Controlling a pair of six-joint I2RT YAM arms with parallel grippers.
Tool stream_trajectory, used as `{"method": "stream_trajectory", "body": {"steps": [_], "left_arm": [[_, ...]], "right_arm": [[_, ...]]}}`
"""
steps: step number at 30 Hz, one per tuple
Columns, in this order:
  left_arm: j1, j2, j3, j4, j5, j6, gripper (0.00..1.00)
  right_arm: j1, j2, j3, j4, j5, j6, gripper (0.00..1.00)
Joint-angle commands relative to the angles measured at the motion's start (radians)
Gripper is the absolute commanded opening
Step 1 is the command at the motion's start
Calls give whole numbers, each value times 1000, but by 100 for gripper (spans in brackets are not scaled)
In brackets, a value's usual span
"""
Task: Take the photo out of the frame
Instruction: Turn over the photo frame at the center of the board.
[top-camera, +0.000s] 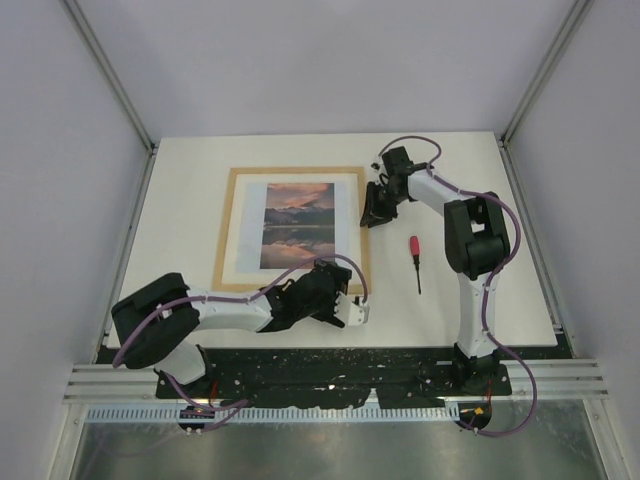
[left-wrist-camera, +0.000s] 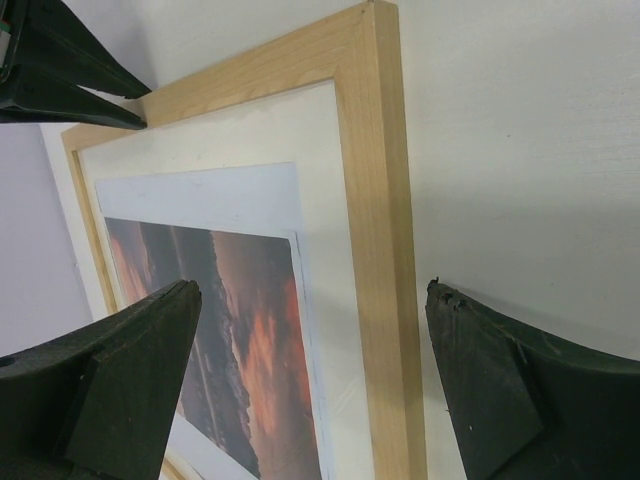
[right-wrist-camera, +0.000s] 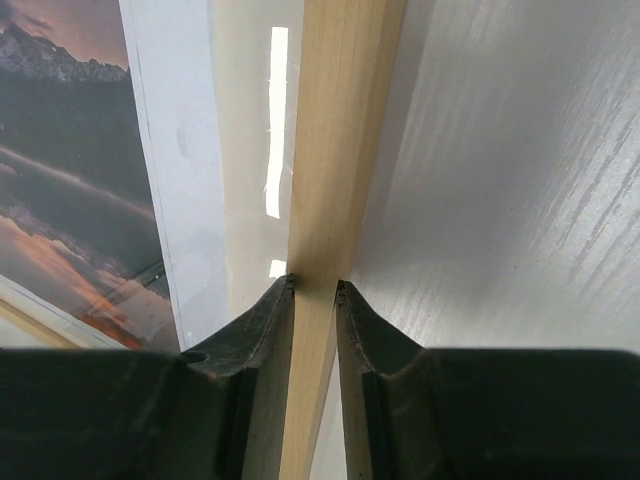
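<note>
The frame, thin light wood strips, lies face up on the white table with the photo inside it, a sunset over dark mountains with a pale border. My right gripper is shut on the frame's right-hand strip, one finger on each side of the wood, as the right wrist view shows at the right gripper. My left gripper hovers open over the near right corner. In the left wrist view the left gripper straddles the wood strip and the photo's edge without touching either.
A small red-handled screwdriver lies on the table to the right of the frame, beside the right arm. Grey walls and metal posts close in the table on three sides. The right gripper's black fingers show at the far corner in the left wrist view.
</note>
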Motion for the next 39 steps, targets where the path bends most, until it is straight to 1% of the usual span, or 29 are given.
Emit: {"method": "stream_trajectory", "body": {"steps": [1,9,11,13,14,15,16,17,19,21,23,27,34,39], "left_arm": [[-17,16,12,44,-13,22,100],[-46,49,4,90,-43,34,100],[-47,54,7,93,-49,36,100],[-49,51,6,97,-59,33,100],[-49,48,3,99,-62,33,100],[-49,43,1,103,-66,33,100],[-49,43,-2,108,-69,31,100],[-47,36,-2,111,-75,23,100],[-38,20,4,88,-65,1,100],[-27,2,14,50,-42,-32,100],[-12,-16,21,10,-10,-58,100],[15,-50,20,-30,23,-76,100],[89,-118,18,-93,89,-113,100],[103,-136,4,-87,98,-112,99]], "right_arm": [[-8,-110,75,-16,-22,-1,8],[-8,-130,85,-26,-36,8,8],[-8,-129,77,-26,-24,6,8],[-8,-124,68,-27,12,-1,8],[-6,-124,59,-26,44,-9,9],[-6,-121,53,-24,56,-12,20],[-4,-120,36,-21,82,-15,26],[-3,-121,26,-10,90,-20,35],[6,-118,0,0,108,-24,47],[17,-112,-15,3,111,-30,55],[29,-101,-21,5,120,-34,59],[51,-78,-27,8,147,-32,61],[97,-32,-15,0,202,-14,61],[114,5,0,-13,237,6,59]]}}
